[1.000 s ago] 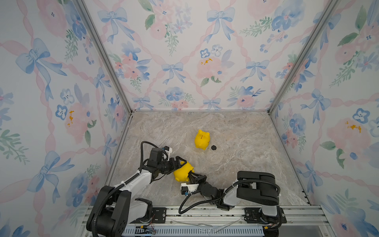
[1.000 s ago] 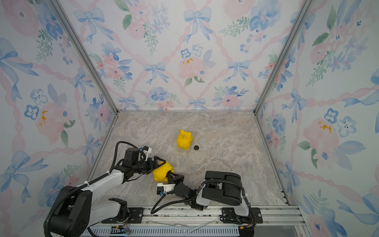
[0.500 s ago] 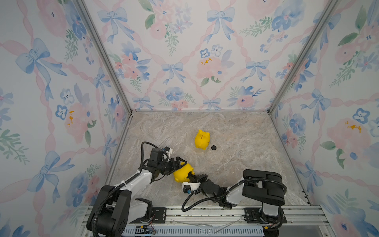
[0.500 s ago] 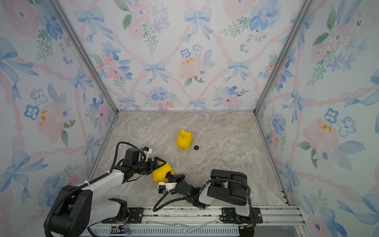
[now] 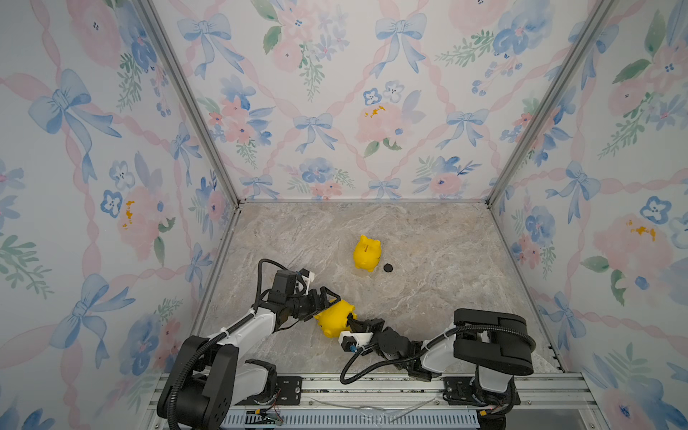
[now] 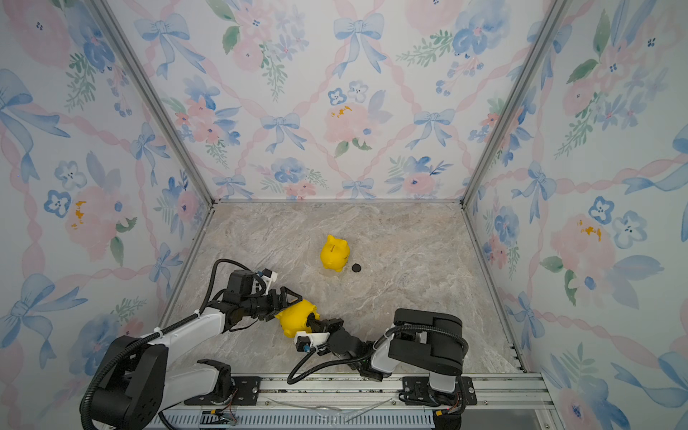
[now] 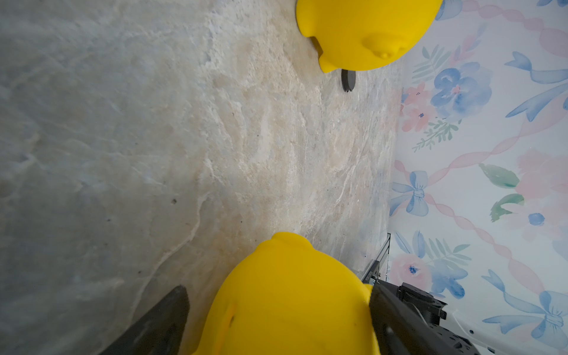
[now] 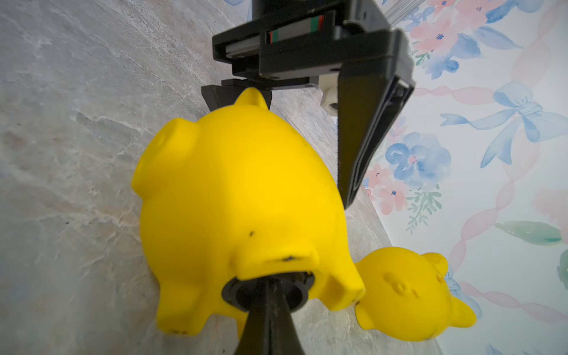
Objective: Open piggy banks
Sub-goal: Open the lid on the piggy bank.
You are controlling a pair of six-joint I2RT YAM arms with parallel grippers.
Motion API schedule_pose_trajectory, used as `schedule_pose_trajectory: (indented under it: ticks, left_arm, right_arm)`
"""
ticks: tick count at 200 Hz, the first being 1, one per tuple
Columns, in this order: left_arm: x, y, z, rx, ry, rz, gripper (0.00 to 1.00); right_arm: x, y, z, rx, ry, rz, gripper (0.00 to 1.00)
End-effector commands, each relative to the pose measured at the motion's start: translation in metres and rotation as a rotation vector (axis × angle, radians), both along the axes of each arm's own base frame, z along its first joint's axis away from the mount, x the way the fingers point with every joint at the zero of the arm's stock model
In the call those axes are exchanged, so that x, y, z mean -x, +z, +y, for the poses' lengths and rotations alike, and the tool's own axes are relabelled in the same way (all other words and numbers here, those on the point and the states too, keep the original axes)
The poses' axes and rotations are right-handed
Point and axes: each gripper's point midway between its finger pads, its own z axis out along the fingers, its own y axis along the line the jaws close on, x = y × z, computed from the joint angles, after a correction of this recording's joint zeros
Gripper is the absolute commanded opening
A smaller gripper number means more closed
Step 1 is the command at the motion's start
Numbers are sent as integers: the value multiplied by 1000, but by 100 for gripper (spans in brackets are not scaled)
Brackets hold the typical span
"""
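My right claw (image 8: 270,285) is pinched fully closed. Its tips are pushed into the hollow of the black plug (image 8: 233,292) that sits in the belly hole of the near piggy bank (image 8: 233,190). Whether they nip any part of that plug I cannot tell.

My left claw (image 7: 278,292) is spread wide and clamps the same pig from the other side. One finger (image 7: 387,310) lies against its flank and the other finger (image 7: 159,319) sits close along the opposite side, next to the desk (image 5: 428,260).

This near piggy bank lies tipped on its side on the desk, at the front and left of centre. Its belly is turned to my right claw and its back to my left one. In both top views it shows as a yellow lump between my two wrists.

Further out, near the middle of the desk, the far piggy bank (image 5: 366,253) stands upright on its feet with its coin slot on top. It is well apart from the near one. A loose black plug (image 5: 388,267) lies flat on the desk just beside it, on my right of it, not quite touching.

Flowered walls (image 5: 335,93) close in the desk on three sides.
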Motion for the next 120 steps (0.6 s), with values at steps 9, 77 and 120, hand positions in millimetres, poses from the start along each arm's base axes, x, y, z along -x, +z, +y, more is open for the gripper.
schedule_pose_trajectory:
  ticks: [9, 77, 120]
  left_arm:
    - [14, -11, 2, -5, -10, 58, 94]
    - [13, -8, 2, 1, -13, 53, 94]
    - [12, -4, 2, 9, -12, 41, 94]
  right_arm:
    - [3, 8, -5, -57, 9, 53, 0]
    - [7, 11, -23, -97, 6, 157, 0]
    - [2, 15, -43, -132, -62, 324, 0]
